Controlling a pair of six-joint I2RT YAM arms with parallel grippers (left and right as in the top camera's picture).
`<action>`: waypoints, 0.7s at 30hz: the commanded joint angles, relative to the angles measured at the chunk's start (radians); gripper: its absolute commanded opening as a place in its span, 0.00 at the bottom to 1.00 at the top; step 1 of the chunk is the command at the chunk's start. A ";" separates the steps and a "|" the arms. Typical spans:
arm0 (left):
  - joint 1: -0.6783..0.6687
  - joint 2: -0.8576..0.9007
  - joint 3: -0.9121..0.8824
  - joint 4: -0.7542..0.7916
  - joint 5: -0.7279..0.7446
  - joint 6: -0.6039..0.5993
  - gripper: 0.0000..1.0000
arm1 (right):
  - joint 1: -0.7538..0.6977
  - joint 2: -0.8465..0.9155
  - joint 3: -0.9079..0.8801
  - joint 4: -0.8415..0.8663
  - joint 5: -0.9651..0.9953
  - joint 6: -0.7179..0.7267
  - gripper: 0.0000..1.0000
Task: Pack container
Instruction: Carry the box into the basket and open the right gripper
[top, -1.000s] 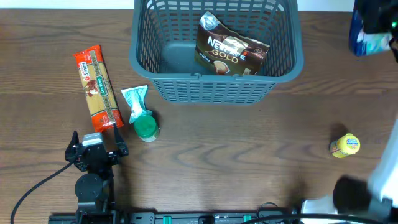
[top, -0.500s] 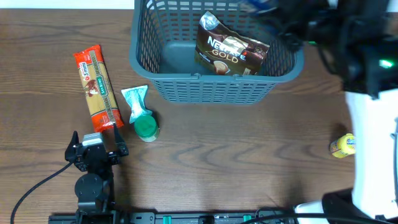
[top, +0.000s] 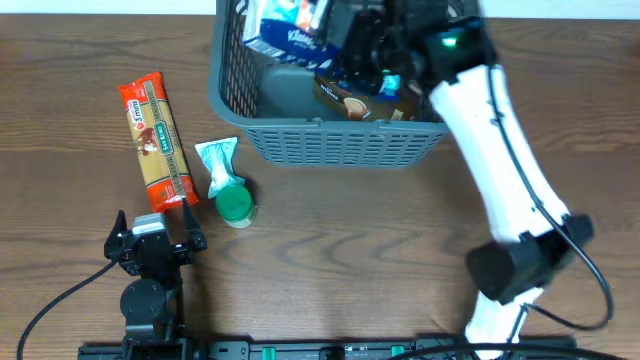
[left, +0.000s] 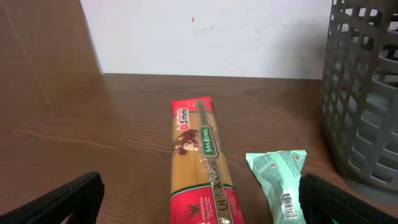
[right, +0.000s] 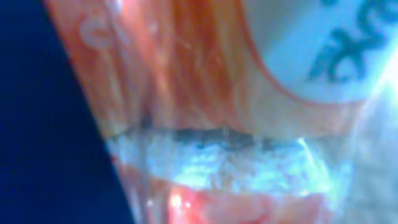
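Right wrist view is nothing but glossy wrapper in orange, white and blue. What is that hand doing? (spotter)

My right gripper hangs over the container. Its fingers are hidden, but the blue packet sits right against it, above the basket floor. I judge it clamped on that packet. My left gripper hovers well above the near side of the table, fingers spread, holding nothing. (me)

How will the packet behave? (spotter)

Soft and light, I think. The film looks slick and crumpled, so a pinch at one edge could slip. It should drop harmlessly next to the brown bag lying inside. (me)

And the container itself? (spotter)

It stands at the far side of the table. The pasta pack and the green pouch lie outside it, toward my left arm. I take it for stiff moulded plastic, light for its bulk, and likely to skid on the wood if I knock it. The lattice walls could snag a fingertip. The thick rim is where I would grip it if it needs steadying. (me)
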 joint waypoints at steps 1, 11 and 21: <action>0.006 -0.007 -0.029 -0.014 -0.005 0.009 0.98 | 0.008 0.045 0.001 0.008 0.000 0.053 0.01; 0.006 -0.007 -0.029 -0.014 -0.005 0.009 0.98 | 0.008 0.072 0.001 0.005 0.000 0.060 0.01; 0.006 -0.007 -0.029 -0.014 -0.005 0.009 0.98 | 0.008 0.056 0.002 -0.024 0.000 0.097 0.99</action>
